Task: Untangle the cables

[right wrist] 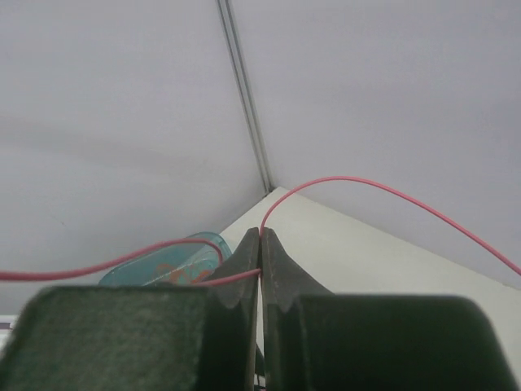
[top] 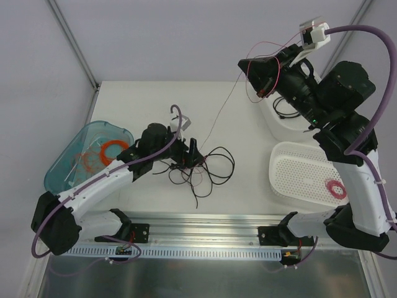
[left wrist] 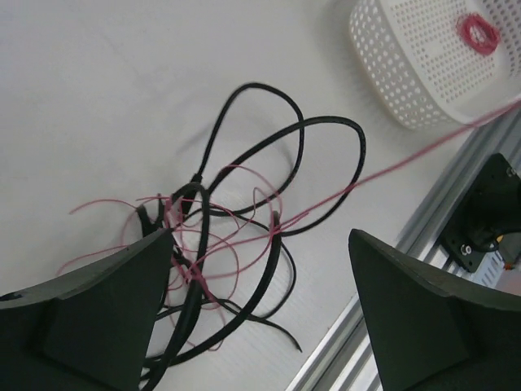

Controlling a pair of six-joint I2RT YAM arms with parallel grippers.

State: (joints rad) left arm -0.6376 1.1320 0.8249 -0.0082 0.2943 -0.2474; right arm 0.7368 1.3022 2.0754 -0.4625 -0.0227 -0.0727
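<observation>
The left gripper (left wrist: 256, 240), jaws spread, hangs directly over the cables (top: 200, 166), whose 1 red wire (left wrist: 391, 169) runs taut to the right gripper (right wrist: 260, 236), pinching it high beyond that tangle.

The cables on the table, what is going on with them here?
Two robot arms are untangling them. The right tool, raised high at the far right, is shut on a thin red wire that runs straight down to the tangle of cables. The left tool is open, low over the tangle. Black cables and red wire are still knotted together.
</observation>
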